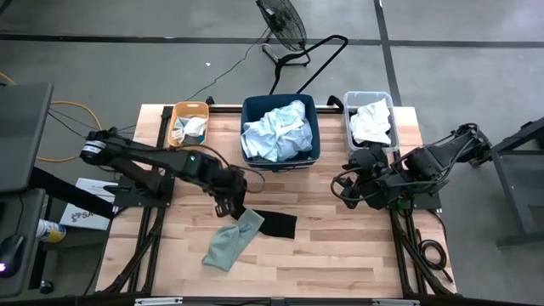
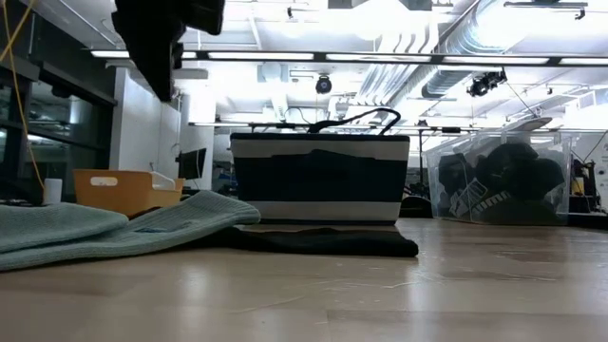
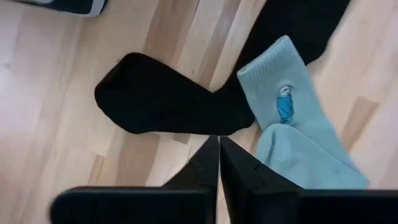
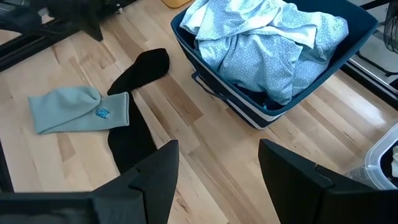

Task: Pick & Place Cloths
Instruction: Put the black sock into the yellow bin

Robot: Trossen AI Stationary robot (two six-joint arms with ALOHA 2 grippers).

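Three bins already hold cloths: pale blue garments fill the navy plastic bin (image 1: 280,127), and more sit in the orange bin (image 1: 189,124) and clear bin (image 1: 371,121) flanking it. In front of the navy bin, a grey-green sock (image 1: 231,241) overlaps a black sock (image 1: 274,223) on the wooden table (image 1: 340,255); both remain unplaced. The left claw (image 1: 226,204) hovers over them, pressed together, empty. The right claw (image 4: 217,163) waits spread beside the clear bin.

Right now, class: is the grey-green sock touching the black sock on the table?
Touching. The right wrist view shows the grey-green sock lying across the black sock; the left wrist view shows the same overlap.
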